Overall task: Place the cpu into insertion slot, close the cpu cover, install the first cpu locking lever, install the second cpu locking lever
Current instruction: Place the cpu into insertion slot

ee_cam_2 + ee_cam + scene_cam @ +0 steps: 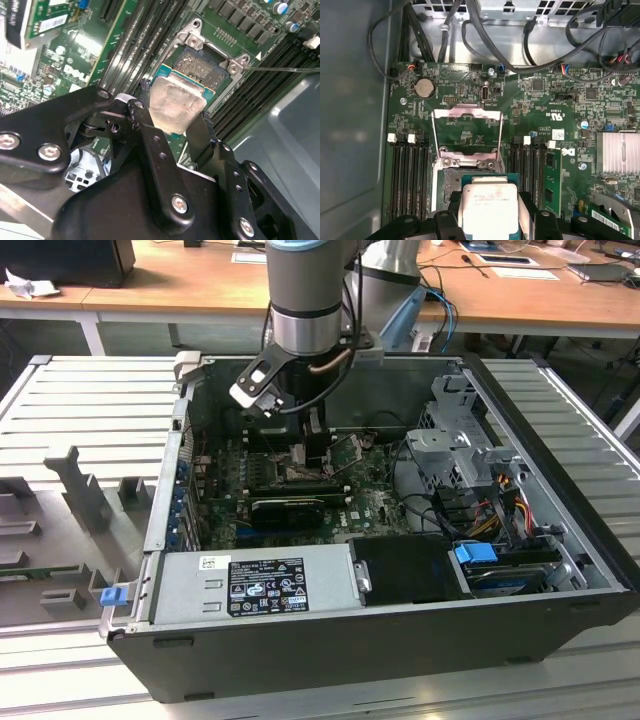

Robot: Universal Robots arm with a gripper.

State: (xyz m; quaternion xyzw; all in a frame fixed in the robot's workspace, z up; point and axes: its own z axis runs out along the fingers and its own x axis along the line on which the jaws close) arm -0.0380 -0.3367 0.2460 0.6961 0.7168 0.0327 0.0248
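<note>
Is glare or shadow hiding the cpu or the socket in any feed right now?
Second wrist view: light sheens off the cpu held in the gripper, washing its top pale; the socket beyond is readable. First wrist view: even light, the raised cpu cover plain to see. Exterior view: the arm shadows the socket area.

cpu [175,102]: pale silvery metal lid, dull, smeared and cloudy in the second wrist view; green board edge around it.
cpu cover [466,114]: thin bare sheet metal, silvery-grey, faint sheen.
gripper [170,120]: black, matt to satin; bright steel screw heads.
motherboard [540,105]: green lacquered board, slightly glossy.
heatsink [617,152]: finned bare metal, pale silver.
cables [416,35]: black, smooth plastic sheath.
power supply [250,585]: grey sheet metal, matt, paper labels.
computer case [350,655]: dark matt outer shell.
desk [200,280]: wood-look top, smooth.
</note>
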